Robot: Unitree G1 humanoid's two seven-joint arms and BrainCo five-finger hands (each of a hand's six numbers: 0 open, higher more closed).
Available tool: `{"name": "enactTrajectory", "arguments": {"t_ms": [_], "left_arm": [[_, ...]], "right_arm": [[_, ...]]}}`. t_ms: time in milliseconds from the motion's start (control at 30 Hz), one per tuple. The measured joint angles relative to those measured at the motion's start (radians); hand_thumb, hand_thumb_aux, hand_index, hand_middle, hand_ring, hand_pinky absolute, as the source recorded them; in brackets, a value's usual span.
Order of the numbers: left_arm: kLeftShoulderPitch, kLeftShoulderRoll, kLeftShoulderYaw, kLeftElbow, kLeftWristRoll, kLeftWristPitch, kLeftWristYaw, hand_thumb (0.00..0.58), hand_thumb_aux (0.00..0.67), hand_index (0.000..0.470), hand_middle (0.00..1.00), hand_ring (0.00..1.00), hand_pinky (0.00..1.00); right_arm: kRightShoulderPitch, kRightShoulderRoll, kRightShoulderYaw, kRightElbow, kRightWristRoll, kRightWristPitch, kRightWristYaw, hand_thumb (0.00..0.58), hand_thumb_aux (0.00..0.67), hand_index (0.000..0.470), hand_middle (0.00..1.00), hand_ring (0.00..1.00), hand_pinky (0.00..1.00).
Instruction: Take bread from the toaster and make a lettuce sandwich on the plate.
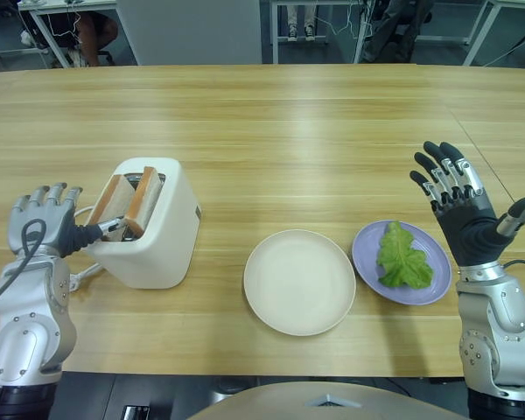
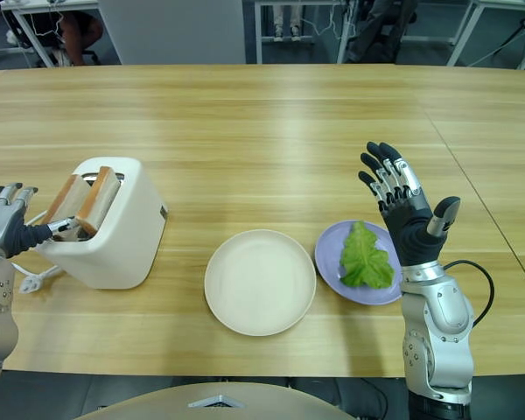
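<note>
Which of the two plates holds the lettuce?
The smaller purple plate, nearest the right hand; the lettuce lies on it. The larger cream plate beside it is bare.

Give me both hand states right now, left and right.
Left hand: open, holding nothing, thumb tip at the bread in the toaster.
Right hand: open, empty, raised beside the purple plate.

a wooden table [image 1: 289,122] carries a white toaster [image 1: 162,249], a cream plate [image 1: 299,282] and a purple plate [image 1: 365,246].
</note>
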Motion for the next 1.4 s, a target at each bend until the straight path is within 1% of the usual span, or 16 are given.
{"name": "enactTrajectory", "arguments": {"t_ms": [33, 67, 100, 133, 167, 200, 233, 267, 300, 333, 733, 767, 800, 1100, 1233, 1400], "left_arm": [[-0.002, 0.002, -0.007, 0.004, 0.002, 0.000, -0.006, 0.000, 0.000, 0.000, 0.00, 0.00, 0.00], [-0.002, 0.002, -0.012, 0.008, 0.002, 0.000, -0.010, 0.112, 0.068, 0.047, 0.00, 0.00, 0.00], [-0.002, 0.002, -0.016, 0.011, 0.002, 0.000, -0.012, 0.112, 0.068, 0.047, 0.00, 0.00, 0.00], [-0.004, 0.002, -0.021, 0.015, 0.001, -0.002, -0.014, 0.554, 0.528, 0.363, 0.00, 0.00, 0.00], [-0.006, 0.001, -0.027, 0.016, -0.003, -0.007, -0.015, 0.554, 0.528, 0.363, 0.00, 0.00, 0.00], [-0.015, -0.004, -0.030, 0.014, -0.015, -0.016, -0.015, 0.580, 0.670, 0.460, 0.05, 0.05, 0.05], [-0.023, -0.012, -0.031, 0.010, -0.024, -0.019, -0.014, 0.580, 0.670, 0.460, 0.05, 0.05, 0.05], [-0.032, -0.023, -0.031, 0.005, -0.041, -0.020, -0.010, 0.580, 0.670, 0.460, 0.41, 0.41, 0.41], [-0.040, -0.029, -0.030, 0.002, -0.053, -0.022, -0.007, 0.580, 0.670, 0.460, 0.41, 0.41, 0.41], [-0.048, -0.040, -0.028, -0.001, -0.070, -0.025, -0.003, 0.580, 0.670, 0.460, 1.00, 1.00, 1.00], [-0.138, -0.267, 0.165, -0.011, -0.495, -0.155, 0.177, 0.580, 0.670, 0.460, 1.00, 1.00, 1.00], [-0.152, -0.275, 0.194, -0.020, -0.537, -0.175, 0.194, 0.580, 0.670, 0.460, 1.00, 1.00, 1.00], [-0.166, -0.278, 0.218, -0.030, -0.568, -0.192, 0.208, 0.580, 0.670, 0.460, 1.00, 1.00, 1.00], [-0.265, -0.245, 0.363, -0.232, -0.809, -0.296, 0.226, 0.580, 0.670, 0.460, 1.00, 1.00, 1.00], [-0.322, -0.205, 0.300, -0.414, -0.959, -0.212, 0.113, 0.580, 0.670, 0.460, 1.00, 1.00, 1.00], [-0.312, -0.220, -0.007, -0.512, -1.111, -0.078, -0.036, 0.580, 0.670, 0.460, 1.00, 1.00, 1.00]], "right_arm": [[0.000, 0.000, 0.000, 0.000, 0.000, 0.000, 0.000, 0.000, 0.000, 0.000, 0.00, 0.00, 0.00], [0.000, 0.000, 0.000, 0.000, 0.000, 0.001, 0.001, 0.000, 0.000, 0.000, 0.00, 0.00, 0.00], [0.000, -0.001, -0.001, 0.000, 0.000, 0.001, 0.001, 0.000, 0.000, 0.000, 0.00, 0.00, 0.00], [0.000, -0.003, -0.001, 0.000, 0.000, 0.002, 0.001, 0.000, 0.000, 0.000, 0.00, 0.00, 0.00], [0.000, -0.005, -0.001, 0.000, 0.000, 0.002, 0.001, 0.000, 0.000, 0.000, 0.00, 0.00, 0.00], [-0.001, -0.006, -0.001, 0.000, 0.000, 0.002, 0.002, 0.000, 0.000, 0.000, 0.00, 0.00, 0.00], [-0.002, -0.007, -0.001, 0.000, 0.000, 0.002, 0.002, 0.000, 0.000, 0.000, 0.00, 0.00, 0.00], [-0.002, -0.008, -0.001, 0.000, 0.000, 0.002, 0.003, 0.000, 0.000, 0.000, 0.00, 0.00, 0.00], [-0.002, -0.008, -0.001, 0.000, 0.000, 0.002, 0.004, 0.000, 0.000, 0.000, 0.00, 0.00, 0.00], [-0.002, -0.008, -0.001, 0.000, 0.000, 0.002, 0.004, 0.000, 0.000, 0.000, 0.00, 0.00, 0.00], [-0.001, -0.007, 0.001, 0.005, -0.008, -0.003, 0.008, 0.000, 0.000, 0.000, 0.00, 0.00, 0.00], [-0.001, -0.007, 0.001, 0.005, -0.010, -0.007, 0.008, 0.040, 0.024, 0.016, 0.00, 0.00, 0.00], [-0.001, -0.007, 0.001, 0.006, -0.017, -0.013, 0.008, 0.000, 0.000, 0.000, 0.00, 0.00, 0.00], [0.005, -0.052, 0.042, 0.030, -0.299, -0.187, 0.005, 0.000, 0.000, 0.000, 0.00, 0.00, 0.00], [0.004, -0.121, 0.043, 0.078, -0.606, -0.394, -0.066, 0.000, 0.000, 0.000, 0.00, 0.00, 0.00], [0.003, -0.234, 0.029, 0.181, -0.975, -0.618, -0.217, 0.000, 0.000, 0.000, 0.00, 0.00, 0.00]]}}
